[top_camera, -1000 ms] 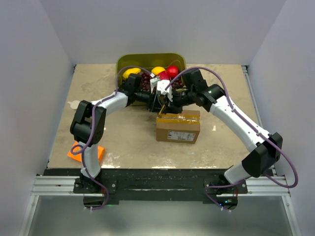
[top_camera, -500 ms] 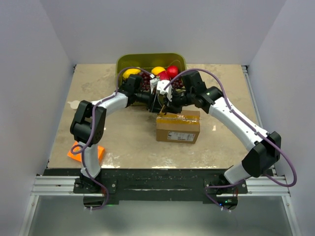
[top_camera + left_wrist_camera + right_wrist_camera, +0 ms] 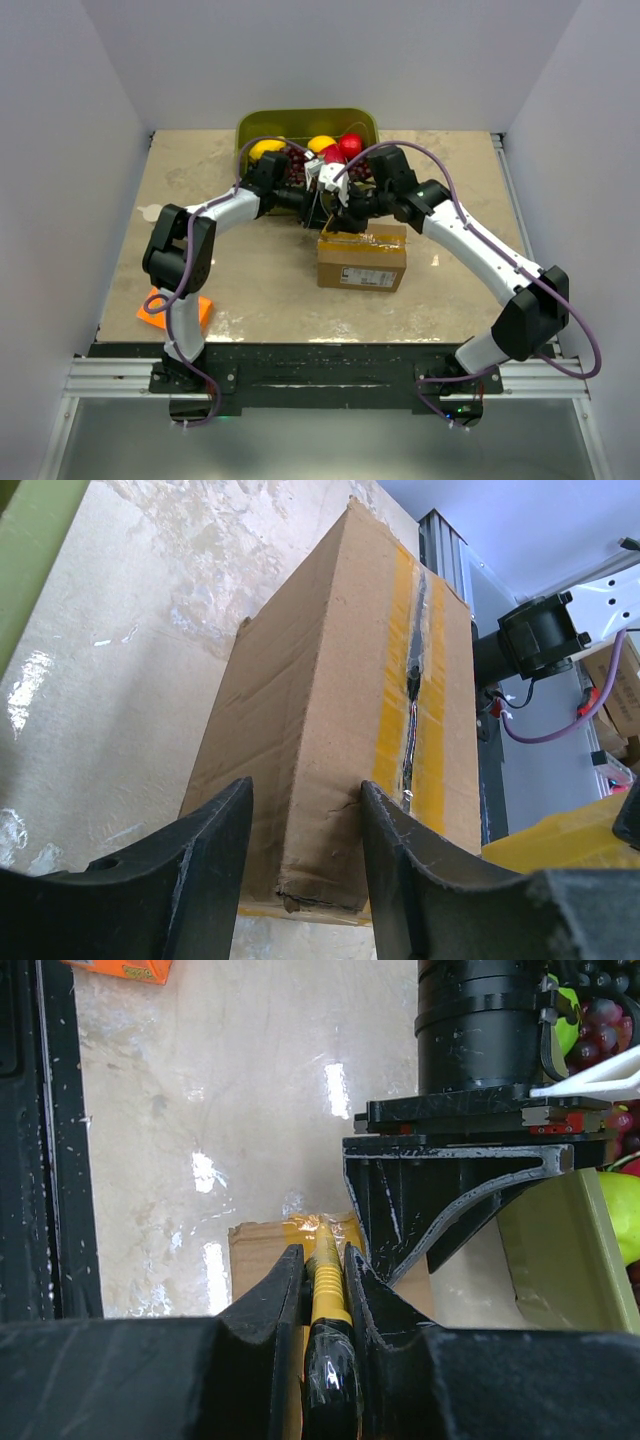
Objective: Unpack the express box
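Observation:
The express box [image 3: 362, 258], brown cardboard with tan tape [image 3: 435, 660] along its top seam and a white label on its near side, lies at the table's middle. My left gripper [image 3: 320, 220] reaches in from the left. Its jaws straddle the box's far left corner [image 3: 305, 800] and press on it. My right gripper [image 3: 345, 222] is shut on a yellow-and-black cutter [image 3: 328, 1300]. The cutter's tip rests on the taped seam at the box's end [image 3: 260, 1260], right beside the left gripper's body [image 3: 450, 1180].
A green bin [image 3: 250, 128] with fruit stands at the back, just behind both grippers. A flat orange box [image 3: 175, 308] lies at the near left by the left arm's base. Side walls close the table in.
My right arm has barely moved, keeping the cutter over the box's far left end. The left arm and the box have not moved.

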Tool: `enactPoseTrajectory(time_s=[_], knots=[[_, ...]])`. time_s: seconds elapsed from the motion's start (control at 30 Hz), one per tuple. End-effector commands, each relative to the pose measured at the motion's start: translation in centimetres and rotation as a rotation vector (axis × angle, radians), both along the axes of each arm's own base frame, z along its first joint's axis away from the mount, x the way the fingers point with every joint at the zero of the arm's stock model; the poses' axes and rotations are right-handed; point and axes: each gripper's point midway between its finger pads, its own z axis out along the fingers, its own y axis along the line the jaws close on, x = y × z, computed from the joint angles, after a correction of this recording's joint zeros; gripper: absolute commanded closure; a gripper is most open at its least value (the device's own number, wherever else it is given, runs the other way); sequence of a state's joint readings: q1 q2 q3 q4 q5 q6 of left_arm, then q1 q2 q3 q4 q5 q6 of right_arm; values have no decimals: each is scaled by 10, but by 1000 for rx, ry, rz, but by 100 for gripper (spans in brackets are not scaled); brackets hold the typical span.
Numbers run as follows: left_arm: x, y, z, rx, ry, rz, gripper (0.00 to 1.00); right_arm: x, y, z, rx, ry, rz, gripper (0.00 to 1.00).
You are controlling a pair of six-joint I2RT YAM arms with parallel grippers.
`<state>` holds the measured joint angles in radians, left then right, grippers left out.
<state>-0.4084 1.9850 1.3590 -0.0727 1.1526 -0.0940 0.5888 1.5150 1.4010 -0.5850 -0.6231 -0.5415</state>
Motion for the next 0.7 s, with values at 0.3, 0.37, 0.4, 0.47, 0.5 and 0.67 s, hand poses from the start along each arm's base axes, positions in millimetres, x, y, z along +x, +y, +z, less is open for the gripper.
enactPoseTrajectory(time_s=[0.3, 0.37, 0.4, 0.47, 0.5, 0.67], knots=[[2, 5, -31, 82, 36, 57, 50, 5, 11, 18, 72, -37, 5, 100], [2, 5, -32, 83, 36, 60, 50, 4, 10, 14, 58, -33, 14, 100], [2, 5, -31, 82, 33, 58, 50, 3, 10, 13, 53, -31, 16, 100], [2, 5, -32, 84, 34, 59, 50, 1, 9, 9, 49, -21, 24, 100], [2, 5, -31, 83, 34, 60, 50, 0, 9, 7, 46, -15, 24, 100], [2, 5, -33, 87, 36, 61, 50, -2, 6, 1, 31, -9, 31, 100]])
